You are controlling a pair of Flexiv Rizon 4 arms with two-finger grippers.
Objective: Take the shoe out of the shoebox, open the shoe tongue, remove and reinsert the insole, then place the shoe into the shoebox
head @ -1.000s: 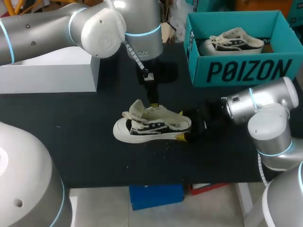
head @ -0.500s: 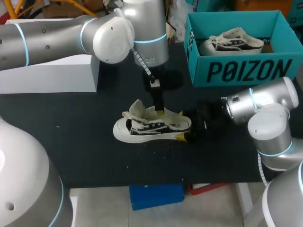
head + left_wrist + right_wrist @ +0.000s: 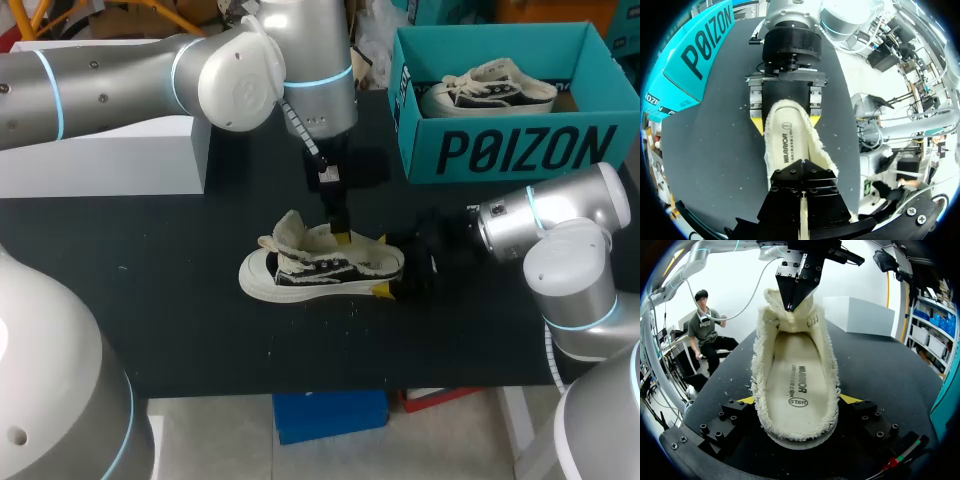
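One shoe stands on its sole on the bench, out of the shoebox, toe to the left and heel to the right; at the far left sits a white box; the left fingers point down into the shoe's mouth, just behind the raised tongue, and look pressed together to a point; whether they pinch anything I cannot tell; the insole lies flat inside; at the heel the right fingers clasp the shoe from both sides, yellow tips against the sole's wall; further right the shoebox holds a second shoe; I judge the shoe light, its upper soft and frayed at the rim, so it would buckle under a squeeze; the rubber sole looks stiff and grippy, the better place to clamp; the insole seems thin and floppy, likelier to fold than to slide, so best pinched at one edge and peeled up gently
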